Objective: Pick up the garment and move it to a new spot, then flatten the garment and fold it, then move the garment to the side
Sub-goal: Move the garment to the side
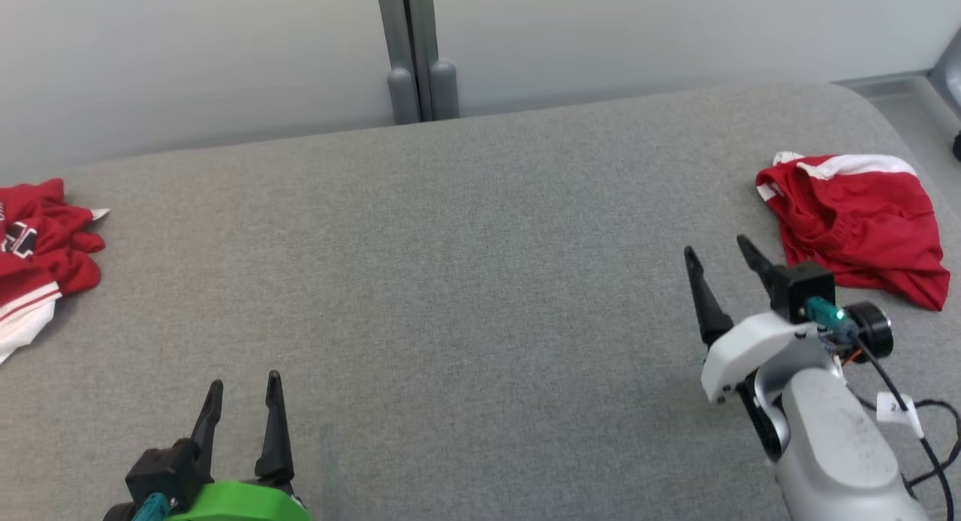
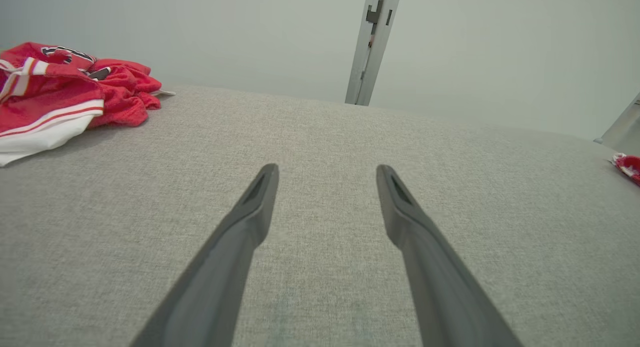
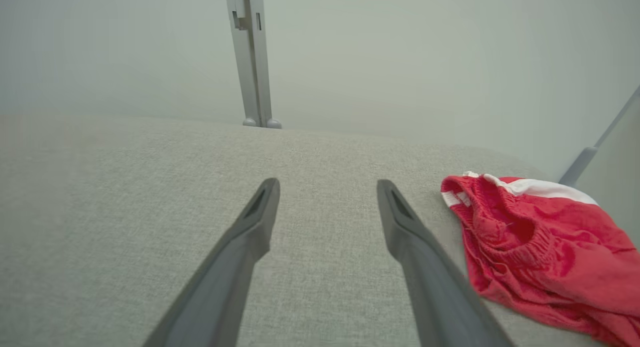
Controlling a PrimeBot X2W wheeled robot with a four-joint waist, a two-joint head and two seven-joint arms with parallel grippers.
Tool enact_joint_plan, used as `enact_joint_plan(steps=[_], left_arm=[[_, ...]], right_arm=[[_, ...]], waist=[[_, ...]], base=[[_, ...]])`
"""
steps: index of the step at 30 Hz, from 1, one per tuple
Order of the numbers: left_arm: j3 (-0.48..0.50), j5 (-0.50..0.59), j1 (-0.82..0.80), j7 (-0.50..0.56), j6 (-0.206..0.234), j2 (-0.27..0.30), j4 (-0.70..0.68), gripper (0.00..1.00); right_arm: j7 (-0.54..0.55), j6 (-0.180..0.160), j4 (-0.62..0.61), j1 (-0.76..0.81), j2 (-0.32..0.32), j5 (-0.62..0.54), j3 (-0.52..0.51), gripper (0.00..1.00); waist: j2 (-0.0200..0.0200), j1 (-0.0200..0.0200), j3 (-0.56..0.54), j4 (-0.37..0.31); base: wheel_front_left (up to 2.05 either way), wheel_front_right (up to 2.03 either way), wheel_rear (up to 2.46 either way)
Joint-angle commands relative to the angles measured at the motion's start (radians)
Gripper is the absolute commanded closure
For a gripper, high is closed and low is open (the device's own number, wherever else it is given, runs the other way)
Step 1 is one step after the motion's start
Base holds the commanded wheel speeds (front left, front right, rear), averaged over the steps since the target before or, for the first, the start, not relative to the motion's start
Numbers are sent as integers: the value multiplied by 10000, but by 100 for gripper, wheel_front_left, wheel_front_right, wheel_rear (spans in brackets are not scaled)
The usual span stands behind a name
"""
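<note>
The garment (image 1: 37, 258), a red jersey with white sleeves and striped trim, lies crumpled at the far left edge of the grey surface, partly cut off by the picture's edge. In the left wrist view the garment (image 2: 60, 92) sits at the upper left, well away from the fingers. My left gripper (image 1: 244, 389) is open near the front left, empty, to the right of the jersey; the left gripper (image 2: 327, 174) hovers over bare fabric. My right gripper (image 1: 717, 251) stands open and empty on the right; the right gripper (image 3: 327, 187) points at bare surface.
Red shorts (image 1: 860, 224) with a white band lie at the far right, just beyond my right fingertips, and the shorts (image 3: 540, 237) sit right of the fingers. The grey padded surface (image 1: 450, 281) stretches wide between both arms. A grey post (image 1: 413, 55) stands against the pale wall behind.
</note>
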Motion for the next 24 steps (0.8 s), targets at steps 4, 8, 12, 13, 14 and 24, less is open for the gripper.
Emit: enact_joint_plan(steps=[4,8,12,13,14,24], left_arm=[[97,-65,563,-2,68,-18,-153,0],[18,-166,878,-2,135,-32,-239,0],[-219,-592,1154,-2,328,-38,-353,0],[-270,-621,1192,-2,352,-38,-368,0],[-308,-636,1229,-2,383,-34,-392,0],[-512,-728,1191,-2,523,-34,-595,0]], right_arm=[[-42,-15,-976,1392,-22,610,328,0],[-43,-15,-1772,2466,-20,916,514,0],[-43,-15,-2510,3513,-19,1258,457,0],[-43,-15,-2596,3631,-20,1332,415,0],[-43,-15,-2694,3748,-14,1378,400,0],[-43,-15,-3075,3970,-15,1385,321,0]], waist=[[0,0,-634,349],[0,0,-758,344],[0,0,-839,294],[0,0,-853,285],[0,0,-869,276],[0,0,-947,305]], base=[[0,0,0],[0,0,0],[0,0,0],[0,0,0],[0,0,0],[0,0,0]])
